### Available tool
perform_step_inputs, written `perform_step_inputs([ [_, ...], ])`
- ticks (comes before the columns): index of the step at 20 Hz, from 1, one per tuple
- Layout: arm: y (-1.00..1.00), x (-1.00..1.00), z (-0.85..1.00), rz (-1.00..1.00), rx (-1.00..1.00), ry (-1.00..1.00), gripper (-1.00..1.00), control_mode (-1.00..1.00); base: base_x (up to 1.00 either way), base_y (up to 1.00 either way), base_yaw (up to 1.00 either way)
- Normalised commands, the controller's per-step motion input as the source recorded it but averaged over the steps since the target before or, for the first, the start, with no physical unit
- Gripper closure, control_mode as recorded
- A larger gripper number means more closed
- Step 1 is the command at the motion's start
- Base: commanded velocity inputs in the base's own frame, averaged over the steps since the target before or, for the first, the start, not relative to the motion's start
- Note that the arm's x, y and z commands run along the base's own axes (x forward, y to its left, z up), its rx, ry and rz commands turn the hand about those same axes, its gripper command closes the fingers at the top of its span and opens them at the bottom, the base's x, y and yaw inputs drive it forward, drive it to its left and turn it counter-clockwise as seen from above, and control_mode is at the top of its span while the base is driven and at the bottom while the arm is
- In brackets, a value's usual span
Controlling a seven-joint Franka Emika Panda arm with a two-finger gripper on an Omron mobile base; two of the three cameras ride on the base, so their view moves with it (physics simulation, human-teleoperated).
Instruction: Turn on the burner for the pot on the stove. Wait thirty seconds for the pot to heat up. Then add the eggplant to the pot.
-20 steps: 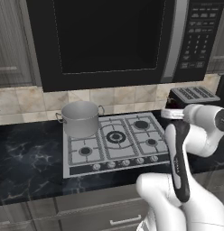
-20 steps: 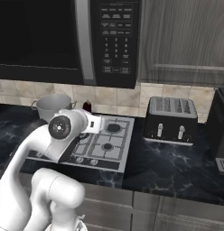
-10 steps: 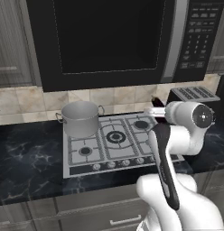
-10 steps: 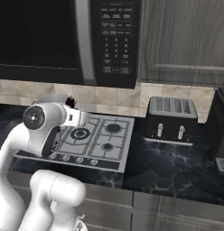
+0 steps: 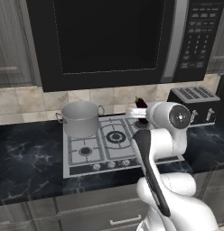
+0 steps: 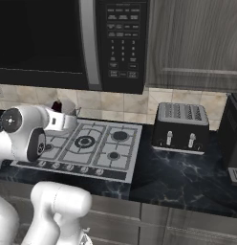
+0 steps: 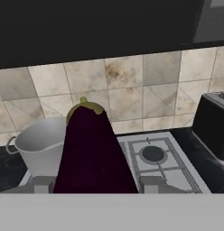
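1. Pot (image 5: 80, 118) stands on the stove's (image 5: 109, 153) back-left burner, mouth open to receive food.
2. Eggplant (image 7: 92, 153) is clamped upright in the gripper (image 7: 93, 184), carried above the stove, right of the pot.
3. Toaster (image 5: 193, 104) sits aside on the table (image 5: 23, 158).

Two base views flank stove (image 5: 109, 144), hand view close on eggplant

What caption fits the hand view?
Tool holding the eggplant upright, pot and stove behind.
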Motion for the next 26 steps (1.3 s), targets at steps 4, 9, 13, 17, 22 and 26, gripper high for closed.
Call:
perform_step_inputs([
  [4, 0.53, 0.0, 0.04, 0.0, 0.0, 0.0, 1.0, -1.0, 0.0, 0.0, 0.0],
  [9, 0.45, 0.0, 0.02, 0.0, 0.0, 0.0, 1.0, -1.0, 0.0, 0.0, 0.0],
  [13, 0.31, 0.0, 0.0, 0.0, 0.0, 0.0, 1.0, -1.0, 0.0, 0.0, 0.0],
  [17, 0.35, 0.0, 0.0, 0.0, 0.0, 0.0, 1.0, -1.0, 0.0, 0.0, 0.0],
  [22, 0.32, 0.0, 0.0, 0.0, 0.0, 0.0, 1.0, -1.0, 0.0, 0.0, 0.0],
  [26, 0.42, 0.06, 0.0, 0.0, 0.0, 0.0, 1.0, -1.0, 0.0, 0.0, 0.0],
])
